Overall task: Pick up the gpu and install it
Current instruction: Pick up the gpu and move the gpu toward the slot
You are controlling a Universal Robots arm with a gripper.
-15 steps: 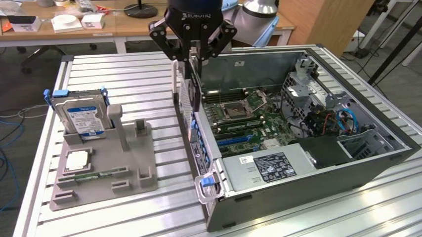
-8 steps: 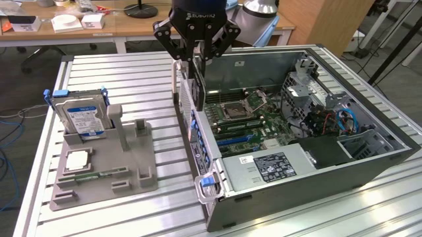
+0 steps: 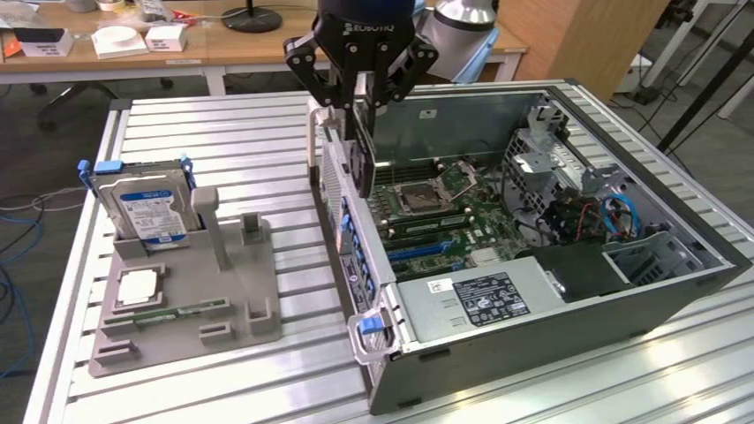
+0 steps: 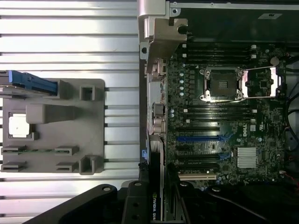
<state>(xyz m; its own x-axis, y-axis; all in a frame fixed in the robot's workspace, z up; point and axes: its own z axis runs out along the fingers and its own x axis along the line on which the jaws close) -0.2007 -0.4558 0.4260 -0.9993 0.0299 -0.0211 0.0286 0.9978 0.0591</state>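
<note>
Gripper (image 3: 360,97) cropped at the top, arm above cut off. Fingers pinch the gpu (image 3: 363,155), which hangs upright and edge-on beneath them, so its face is hard to read. Card's lower end overlaps the open case (image 3: 659,291) near its rear wall; cannot tell if they touch. Motherboard (image 4: 205,121) lies below the gripper. Grey holder (image 3: 236,283) with upright drive (image 3: 147,203) sits well apart, toward the exterior view's left. Slatted metal table (image 3: 212,132); wooden desks (image 3: 177,49) with small boxes behind. Wrist view adds the card's NVIDIA label and the board's blue slots (image 4: 198,138).
</note>
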